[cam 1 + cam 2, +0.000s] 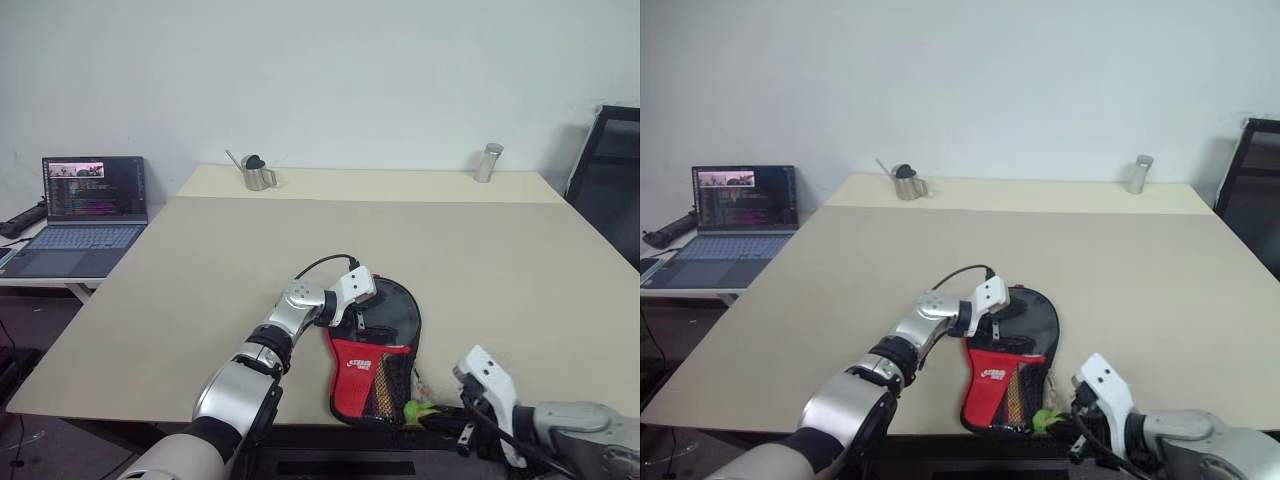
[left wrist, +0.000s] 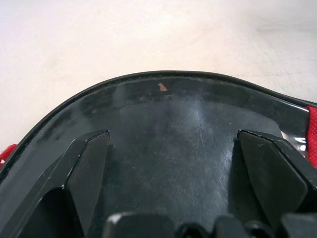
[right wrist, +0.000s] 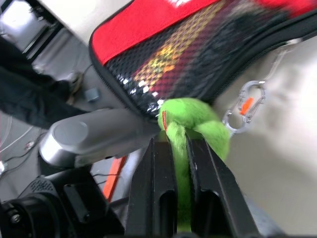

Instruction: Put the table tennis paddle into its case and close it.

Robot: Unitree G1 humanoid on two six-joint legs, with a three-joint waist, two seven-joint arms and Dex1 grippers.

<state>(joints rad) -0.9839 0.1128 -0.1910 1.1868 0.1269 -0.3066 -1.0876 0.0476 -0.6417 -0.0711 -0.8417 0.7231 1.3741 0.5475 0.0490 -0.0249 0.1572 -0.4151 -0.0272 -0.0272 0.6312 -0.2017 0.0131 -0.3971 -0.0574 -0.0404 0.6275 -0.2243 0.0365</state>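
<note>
Left gripper spread wide over case; right gripper at case's 5 o'clock, pinching green tag.

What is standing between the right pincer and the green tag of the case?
Nothing visible. The right pincer is shut on the green tag at the near end of the case. The left pincer, open, rests over the black part of the case.
</note>
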